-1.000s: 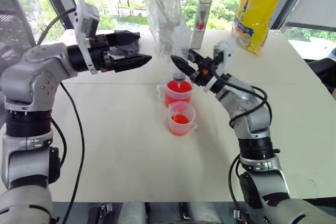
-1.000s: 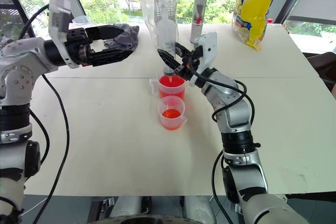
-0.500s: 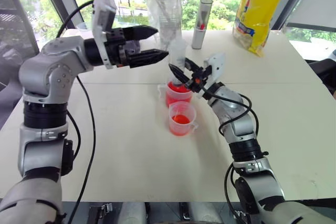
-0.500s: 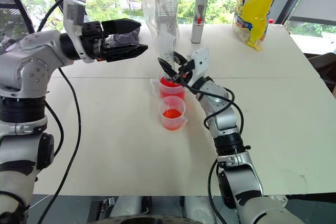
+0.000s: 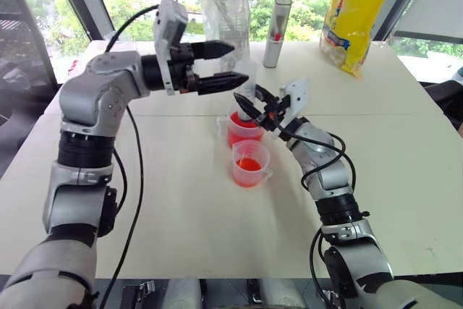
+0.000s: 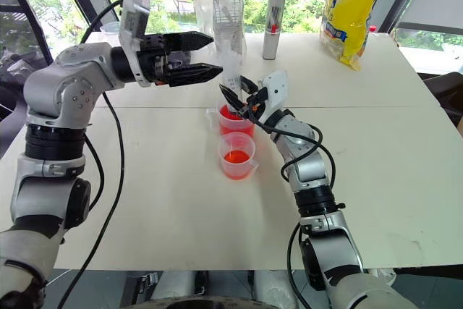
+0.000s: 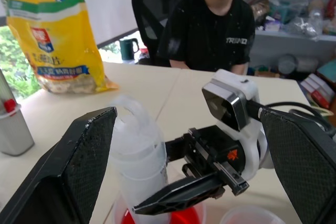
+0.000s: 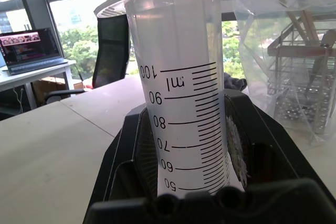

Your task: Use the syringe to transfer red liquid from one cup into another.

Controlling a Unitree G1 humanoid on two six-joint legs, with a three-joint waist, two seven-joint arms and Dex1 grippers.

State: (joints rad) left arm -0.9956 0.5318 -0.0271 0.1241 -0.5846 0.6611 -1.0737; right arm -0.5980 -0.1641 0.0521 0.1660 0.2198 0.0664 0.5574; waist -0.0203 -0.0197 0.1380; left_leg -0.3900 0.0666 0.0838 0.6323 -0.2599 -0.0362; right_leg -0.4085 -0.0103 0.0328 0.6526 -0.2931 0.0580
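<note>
My right gripper [image 5: 246, 103] is clamped on the syringe [image 5: 246, 85], a short, thick barrel of clear plastic with black printed scale marks. I hold it upright, tip down, inside the fuller cup [image 5: 244, 128], a small clear plastic measuring cup showing a deep band of red liquid [image 5: 244, 134]. In the right wrist view the barrel [image 8: 184, 103] stands between my two black fingers [image 8: 128, 166], with the scale readable from fifty up to one hundred. I cannot tell whether the tip is below the liquid surface.

All positions below are given relative to the fuller cup.

- The second cup [image 5: 250, 163], a like clear plastic cup with a small side handle and only a shallow red layer, stands just in front of it, on my side, touching or nearly touching.
- My left gripper [image 5: 230, 64] hovers above it and to my left, level, pointing to the right. Its two black fingers [image 7: 79, 166] are spread wide and grasp nothing; the upper end of the syringe lies just past the fingertips.
- A tall silver cylinder [image 5: 276, 30] stands well behind it.
- A yellow printed bag [image 5: 356, 12] stands behind it, far to the right.
- A crumpled clear plastic bag [image 5: 226, 1] stands directly behind it.
- A person in a black shirt [image 7: 207, 30] sits beyond the white table [image 5: 405, 150], seen in the left wrist view.
</note>
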